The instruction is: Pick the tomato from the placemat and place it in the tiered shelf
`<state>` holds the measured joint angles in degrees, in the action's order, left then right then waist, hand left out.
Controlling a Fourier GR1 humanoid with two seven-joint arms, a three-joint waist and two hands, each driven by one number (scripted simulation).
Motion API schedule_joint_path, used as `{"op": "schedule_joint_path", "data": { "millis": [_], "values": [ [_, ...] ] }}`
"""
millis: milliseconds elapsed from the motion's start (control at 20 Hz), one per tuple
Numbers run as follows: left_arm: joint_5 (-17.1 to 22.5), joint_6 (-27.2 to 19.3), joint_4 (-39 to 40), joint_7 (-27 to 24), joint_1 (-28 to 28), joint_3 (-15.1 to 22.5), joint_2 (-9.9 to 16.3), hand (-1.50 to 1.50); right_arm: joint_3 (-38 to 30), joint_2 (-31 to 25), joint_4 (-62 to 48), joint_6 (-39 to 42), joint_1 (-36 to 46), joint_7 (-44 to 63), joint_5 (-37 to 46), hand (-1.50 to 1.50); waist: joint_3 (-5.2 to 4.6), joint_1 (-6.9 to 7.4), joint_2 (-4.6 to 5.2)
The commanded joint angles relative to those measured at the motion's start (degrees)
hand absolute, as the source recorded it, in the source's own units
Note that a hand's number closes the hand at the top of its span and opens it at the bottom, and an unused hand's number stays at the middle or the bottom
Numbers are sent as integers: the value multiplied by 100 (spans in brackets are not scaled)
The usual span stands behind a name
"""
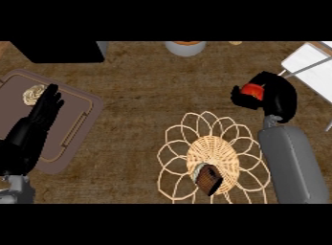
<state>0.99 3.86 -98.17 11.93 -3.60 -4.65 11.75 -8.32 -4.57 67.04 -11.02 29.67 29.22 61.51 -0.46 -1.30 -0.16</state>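
The right hand (267, 98) curls around the red tomato (251, 90), carrying it above the tabletop (147, 95) between the woven placemat (214, 160) and the white tiered shelf (324, 72). It should probably hold the tomato level until a tier lies directly beneath. The left hand (34, 127) rests open over a tray (83, 119).

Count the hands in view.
2. Left hand open over the brown tray at left; right hand at right, curled round the tomato, near the shelf.
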Motion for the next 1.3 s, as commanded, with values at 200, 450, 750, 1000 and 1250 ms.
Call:
{"op": "schedule_joint_path", "data": {
  "millis": [200,450,750,1000,1250],
  "values": [
    [-21,137,81,-43,-83,265,-105,0,-313,-16,-98,-1068,1603,3444,2463,150,-11,360,54],
    [-35,169,181,-69,-256,251,-69,0,-439,-77,-778,-591,2991,4737,3716,150,19,469,90],
    [-109,165,274,-401,-92,257,-121,0,-1056,-269,-1660,-448,4074,4855,4124,150,33,470,110],
    [86,259,116,49,-368,142,3,0,-1551,-688,-2344,-984,4405,4495,4187,150,44,461,126],
    [75,265,146,-134,-352,153,-33,0,-2024,-725,-1797,-2499,4429,3692,3567,150,67,511,164]
  ]
}}
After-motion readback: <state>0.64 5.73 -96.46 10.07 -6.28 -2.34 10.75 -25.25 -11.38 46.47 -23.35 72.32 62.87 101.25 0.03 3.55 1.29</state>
